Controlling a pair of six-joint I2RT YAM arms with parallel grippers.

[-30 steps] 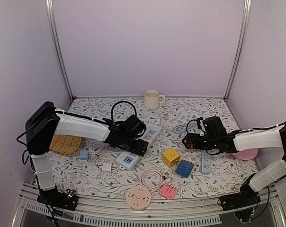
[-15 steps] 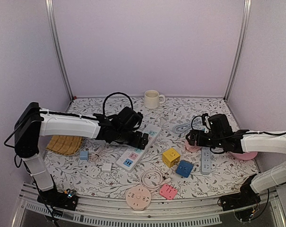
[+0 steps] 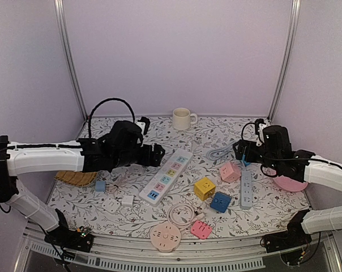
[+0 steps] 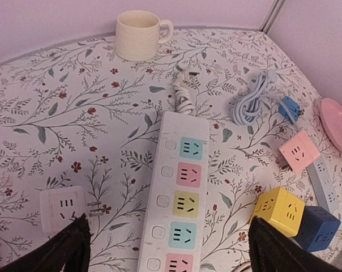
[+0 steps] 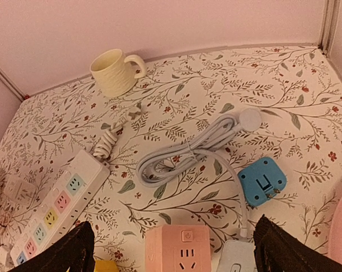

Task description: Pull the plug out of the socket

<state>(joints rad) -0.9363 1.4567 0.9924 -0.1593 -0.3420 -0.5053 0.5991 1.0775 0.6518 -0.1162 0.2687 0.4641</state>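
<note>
The white power strip (image 3: 166, 177) with coloured sockets lies mid-table, and the sockets that show hold no plug; it also shows in the left wrist view (image 4: 179, 198). A white cube plug (image 4: 63, 208) lies on its side just left of the strip, prongs out. My left gripper (image 3: 155, 152) hangs open and empty above and left of the strip, with the strip between its fingers (image 4: 63, 252) in the left wrist view. My right gripper (image 3: 243, 150) is open and empty, above and behind the pink cube socket (image 3: 230, 171), which also shows in the right wrist view (image 5: 182, 249).
A cream mug (image 3: 183, 119) stands at the back. Yellow (image 3: 205, 188) and blue (image 3: 221, 202) cube sockets, a grey strip (image 3: 246, 190), a coiled grey cable (image 5: 193, 150), a blue plug (image 5: 261, 181), a pink plate (image 3: 290, 183), a round pink socket (image 3: 165, 236) and a woven mat (image 3: 75, 175) lie around.
My left gripper has drawn back left and up off the power strip. My right gripper has lifted right and back off the pink cube socket, which now lies free.
</note>
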